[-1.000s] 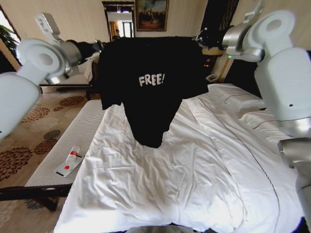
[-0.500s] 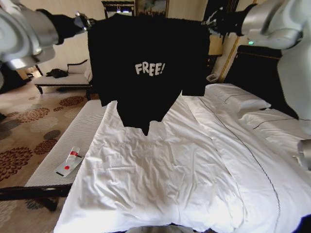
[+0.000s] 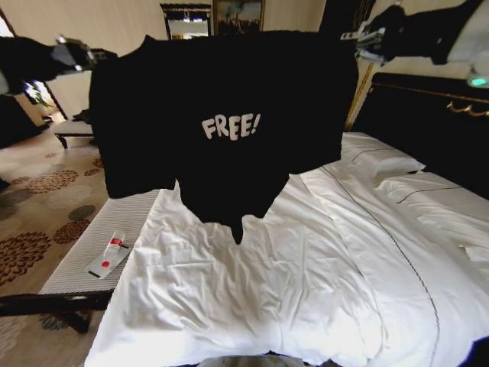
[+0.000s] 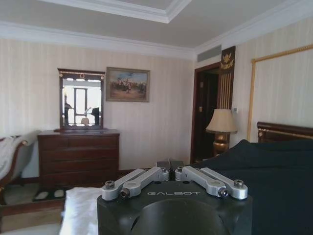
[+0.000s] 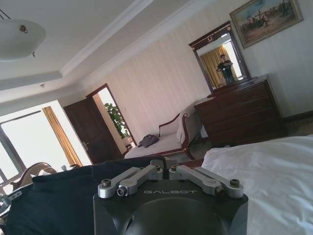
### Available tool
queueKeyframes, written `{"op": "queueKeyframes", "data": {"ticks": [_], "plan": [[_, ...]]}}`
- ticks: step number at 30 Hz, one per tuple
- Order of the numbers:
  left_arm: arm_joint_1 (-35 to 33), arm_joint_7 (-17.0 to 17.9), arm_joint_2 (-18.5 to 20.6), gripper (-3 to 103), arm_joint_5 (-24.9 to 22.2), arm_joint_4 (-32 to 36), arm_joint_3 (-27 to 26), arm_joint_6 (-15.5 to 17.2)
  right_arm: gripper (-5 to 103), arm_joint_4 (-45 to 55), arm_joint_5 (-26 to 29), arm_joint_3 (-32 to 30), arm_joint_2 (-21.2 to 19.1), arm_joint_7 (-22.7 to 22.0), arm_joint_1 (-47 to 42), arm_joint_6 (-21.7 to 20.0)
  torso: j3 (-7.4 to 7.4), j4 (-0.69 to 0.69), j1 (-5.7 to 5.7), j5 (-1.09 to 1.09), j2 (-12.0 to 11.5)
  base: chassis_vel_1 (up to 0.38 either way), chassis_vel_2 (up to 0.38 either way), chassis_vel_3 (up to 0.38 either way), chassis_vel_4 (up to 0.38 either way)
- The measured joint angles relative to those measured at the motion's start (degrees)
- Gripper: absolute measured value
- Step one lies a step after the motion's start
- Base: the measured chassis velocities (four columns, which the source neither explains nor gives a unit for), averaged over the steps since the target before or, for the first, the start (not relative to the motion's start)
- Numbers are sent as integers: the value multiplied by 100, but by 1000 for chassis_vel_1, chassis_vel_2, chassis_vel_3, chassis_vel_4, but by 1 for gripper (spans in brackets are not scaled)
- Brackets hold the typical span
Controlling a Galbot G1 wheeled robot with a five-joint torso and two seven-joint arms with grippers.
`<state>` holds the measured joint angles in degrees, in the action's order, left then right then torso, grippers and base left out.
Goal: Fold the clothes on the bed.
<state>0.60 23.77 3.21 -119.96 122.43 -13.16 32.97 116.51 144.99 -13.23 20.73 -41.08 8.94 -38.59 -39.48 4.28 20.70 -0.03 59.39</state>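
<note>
T-shirt (image 3: 229,122) spread wider, hem lower than before — both grippers (image 3: 72,53) (image 3: 367,38) farther apart.

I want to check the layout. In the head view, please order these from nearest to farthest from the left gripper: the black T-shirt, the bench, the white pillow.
1. black T-shirt: held at the left gripper, hanging over the bed.
2. bench: below, along the bed's left side.
3. white pillow: far right, by the headboard.

Free room: wide bare stretch of white duvet on the bed (image 3: 306,290), below the hanging T-shirt (image 3: 229,115). Obstacles: T-shirt spread as a curtain across mid-air; 2 pillows (image 3: 382,157) near the headboard; bench (image 3: 84,252) along the bed's left edge.
</note>
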Motion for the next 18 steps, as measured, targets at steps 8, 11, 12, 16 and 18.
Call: {"op": "queueKeyframes", "data": {"ticks": [8, 11, 12, 16, 18], "plan": [[-223, 66, 565, 1, -264, 474, -416, 76, 0, 853, 509, -1242, -785, -203, -1308, 79, 0, 8, 0, 2, 0, 0, 0, 0, 0], [-256, 222, 640, 1, -379, 765, -302, 95, 0, 1230, 649, -1392, -839, -457, -1553, 166, -1, 2, 2, 0, 0, 0, 0, 0, 0], [-256, 222, 640, 1, -379, 765, -302, 95, 0, 1230, 649, -1392, -839, -457, -1553, 166, -1, 2, 2, 0, 0, 0, 0, 0, 0], [-515, 549, 252, 1, -216, 1130, -3, 63, 0, 1448, 442, -1331, -518, -685, -1910, 221, -1, 6, 1, -3, 0, 0, 0, 0, 0], [-872, 738, -161, 1, 146, 1273, 205, 42, 0, 1492, -19, -1279, -104, -736, -2514, 222, -1, 5, 1, -2, -1, 0, 0, 0, 0]]}}
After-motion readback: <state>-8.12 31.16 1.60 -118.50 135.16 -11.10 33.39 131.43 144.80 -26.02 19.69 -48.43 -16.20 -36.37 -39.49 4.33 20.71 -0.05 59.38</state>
